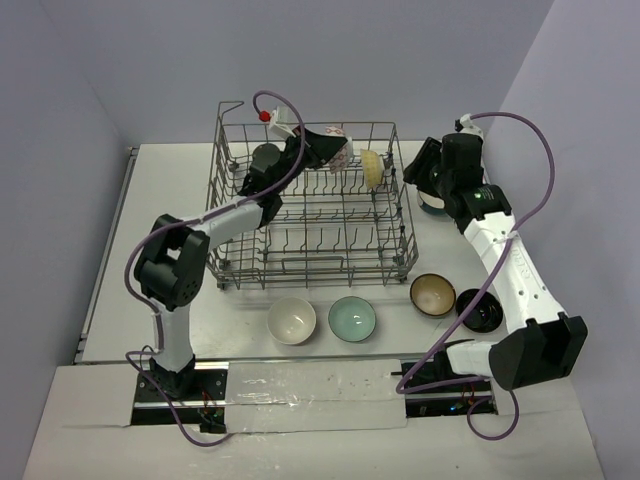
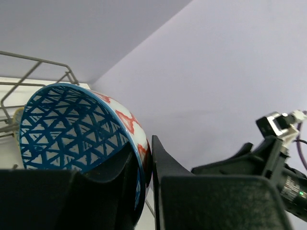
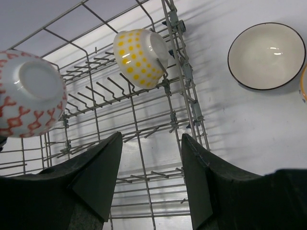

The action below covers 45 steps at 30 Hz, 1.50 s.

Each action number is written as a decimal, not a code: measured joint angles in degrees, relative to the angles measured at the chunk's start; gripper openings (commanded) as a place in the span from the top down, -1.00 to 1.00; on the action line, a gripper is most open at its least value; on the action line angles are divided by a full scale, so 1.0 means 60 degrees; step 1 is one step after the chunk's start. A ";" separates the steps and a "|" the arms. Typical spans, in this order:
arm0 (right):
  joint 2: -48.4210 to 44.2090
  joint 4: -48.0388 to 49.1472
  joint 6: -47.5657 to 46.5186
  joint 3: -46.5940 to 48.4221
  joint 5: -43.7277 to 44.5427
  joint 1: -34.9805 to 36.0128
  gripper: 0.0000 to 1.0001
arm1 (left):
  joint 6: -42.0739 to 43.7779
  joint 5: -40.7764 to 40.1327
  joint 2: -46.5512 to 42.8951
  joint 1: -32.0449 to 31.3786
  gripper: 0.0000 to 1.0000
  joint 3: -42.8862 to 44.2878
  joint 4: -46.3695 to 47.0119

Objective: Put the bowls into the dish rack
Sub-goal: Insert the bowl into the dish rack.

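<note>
The white table (image 1: 120, 250) carries the dish rack (image 1: 300, 262) in the middle, with tall grid sides and rows of upright tines. The left arm (image 1: 215, 225) reaches over the rack's left wall to its far side. The right arm (image 1: 510, 265) bends up along the table's right edge and ends just outside the rack's right wall.

The left gripper (image 2: 147, 158) is closed on the rim of the red-patterned bowl (image 2: 72, 129), one finger inside against the blue lattice and one outside. The bowl is tipped on its side over the rack's back row; whether it touches the tines I cannot tell. The right gripper (image 3: 151, 139) has its jaws spread apart and holds nothing.

One yellow-dotted bowl (image 3: 136, 57) leans on the tines at the rack's back right corner. Outside that wall lie two bowls, one cream and one with an orange rim. Four bowls sit in a row in front of the rack: white (image 1: 292, 320), pale green (image 1: 352, 320), tan (image 1: 432, 294) and black (image 1: 480, 308).
</note>
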 measured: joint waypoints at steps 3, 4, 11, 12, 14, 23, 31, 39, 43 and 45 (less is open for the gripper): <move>0.0066 0.0000 -0.0025 0.0000 -0.0113 0.0000 -0.20 | -0.0022 -0.0280 0.0470 0.0004 1.00 0.0135 0.0215; 0.0087 0.0000 -0.0025 0.0000 -0.0138 -0.0007 -0.20 | -0.0022 -0.0350 0.0652 0.0004 1.00 0.0219 0.0208; 0.0295 0.0007 -0.0025 0.0000 -0.0448 -0.0040 -0.20 | 0.0029 -0.0721 0.1636 0.0004 1.00 0.0758 -0.0102; 0.0342 0.0018 -0.0025 0.0000 -0.0484 -0.0044 -0.20 | 0.0033 -0.0750 0.1698 0.0004 1.00 0.0827 -0.0109; 0.0430 0.0066 -0.0025 0.0000 -0.0546 -0.0044 -0.20 | 0.0033 -0.0772 0.1785 0.0004 1.00 0.1005 -0.0135; 0.0572 0.0171 -0.0025 -0.0033 -0.0761 -0.0044 -0.20 | -0.0055 -0.0761 0.2317 0.0015 1.00 0.1883 -0.0004; 0.0572 0.0211 -0.0029 -0.0055 -0.0834 -0.0047 -0.20 | -0.0226 -0.0710 0.2918 0.0066 1.00 0.2328 -0.0051; 0.0572 0.0280 -0.0029 -0.0109 -0.1005 -0.0055 -0.20 | -0.0295 -0.0623 0.3136 0.0106 1.00 0.2754 -0.0095; 0.0572 0.0313 -0.0029 -0.0157 -0.1053 -0.0055 -0.20 | -0.0426 -0.0514 0.3235 0.0127 1.00 0.2932 -0.0069; 0.0572 0.0346 -0.0029 -0.0160 -0.1053 -0.0055 -0.20 | -0.0452 -0.0499 0.3282 0.0135 1.00 0.2943 -0.0080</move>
